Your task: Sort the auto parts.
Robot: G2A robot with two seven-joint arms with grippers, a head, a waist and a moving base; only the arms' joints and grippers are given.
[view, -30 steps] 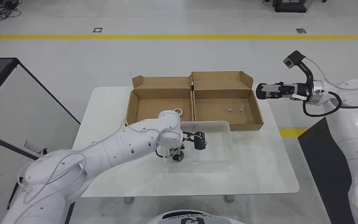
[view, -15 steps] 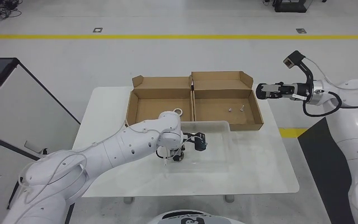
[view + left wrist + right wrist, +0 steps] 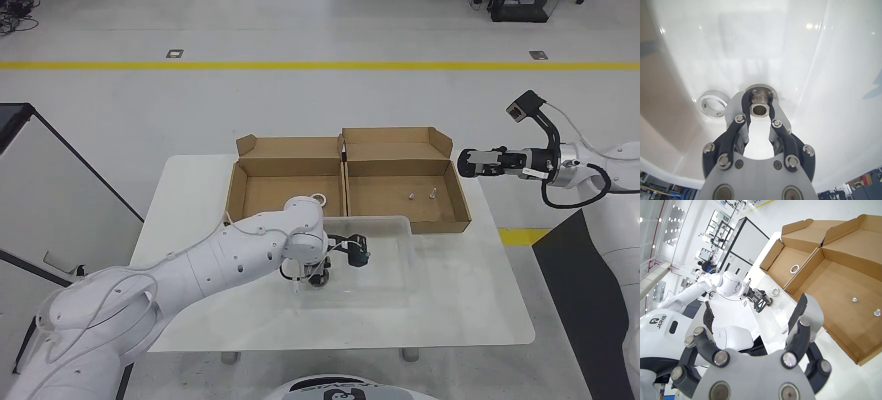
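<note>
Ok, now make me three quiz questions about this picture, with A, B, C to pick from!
1. Where is the flanged metal part?
A. in the clear tray
B. in a cardboard box
C. on the floor

2. How many small silver parts lie in the right cardboard box?
A. one
B. two
C. five

3. How is the right gripper?
A. open and empty
B. shut on a ring
C. shut on a box flap

Answers:
1 A: the left gripper is shut on it inside the tray.
2 B: two sit apart on the box's floor.
3 A: its fingers stand apart with nothing between them.
</note>
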